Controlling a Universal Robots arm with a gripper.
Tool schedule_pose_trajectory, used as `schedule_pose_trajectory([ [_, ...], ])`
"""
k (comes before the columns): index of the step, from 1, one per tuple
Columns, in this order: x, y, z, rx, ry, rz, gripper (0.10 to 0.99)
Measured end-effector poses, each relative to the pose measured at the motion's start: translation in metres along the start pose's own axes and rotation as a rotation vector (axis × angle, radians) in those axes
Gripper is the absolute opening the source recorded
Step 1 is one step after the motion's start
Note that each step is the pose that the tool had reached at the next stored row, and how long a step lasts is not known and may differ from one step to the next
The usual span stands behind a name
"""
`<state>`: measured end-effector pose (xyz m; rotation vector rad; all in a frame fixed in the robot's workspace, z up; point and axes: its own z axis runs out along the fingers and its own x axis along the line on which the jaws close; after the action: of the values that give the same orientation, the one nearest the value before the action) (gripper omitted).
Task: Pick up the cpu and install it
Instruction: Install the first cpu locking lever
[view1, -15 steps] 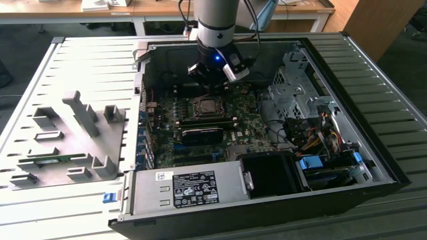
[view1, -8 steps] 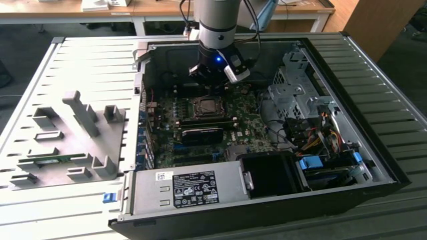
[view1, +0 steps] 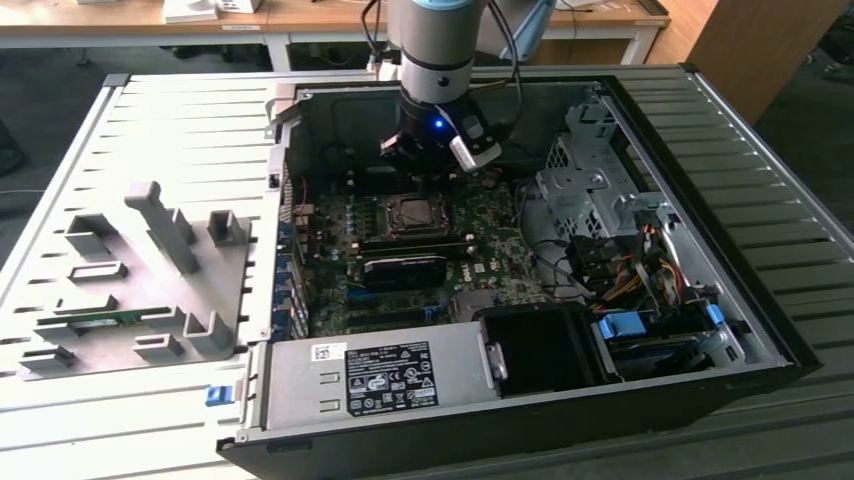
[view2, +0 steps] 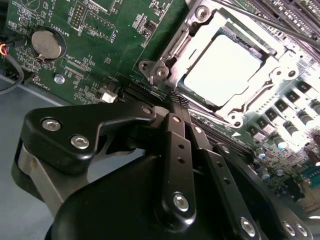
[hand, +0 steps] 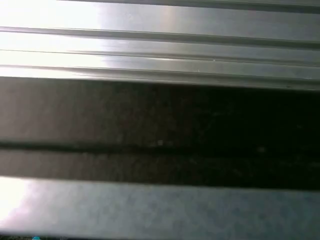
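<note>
The cpu (view2: 222, 70) is a flat square chip with a pale silver metal top, so bright in the second wrist view that its surface looks almost white. It lies flat inside the socket (view2: 260, 102) on the green motherboard (view2: 95, 45), with the metal frame of the socket around all 4 sides. In the exterior view the cpu (view1: 415, 211) is a small grey square near the middle of the board, in the open computer case (view1: 747, 330). Because it is square, it has no clear long axis; its edges follow the edges of the socket frame, and its top faces up, out of the case.

The gripper (view2: 177, 107) hangs just above the board, close beside the socket, and it holds nothing. In the second wrist view its 2 black fingers (view2: 175, 150) lie together with no gap visible between them, so it looks closed. In the exterior view the gripper (view1: 430, 175) is just beside the socket.

The markings on the cpu top are lost in the glare. Part of the socket frame nearest to the fingers is covered by them. A round coin battery (view2: 46, 43) sits on the board, well apart from the socket. In the first wrist view, ribbed metal slats (hand: 160, 45) and a dark band are seen, too blurred to tell more.
</note>
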<state>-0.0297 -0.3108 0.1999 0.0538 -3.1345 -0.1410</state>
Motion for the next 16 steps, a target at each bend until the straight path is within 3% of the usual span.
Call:
schedule_pose_trajectory([
  [14,-0.0004,0.0002,-0.0012,0.000,-0.0002,0.000,0.106],
  [16,-0.0004,0.0000,-0.0005,0.006,0.0003,0.000,0.106],
])
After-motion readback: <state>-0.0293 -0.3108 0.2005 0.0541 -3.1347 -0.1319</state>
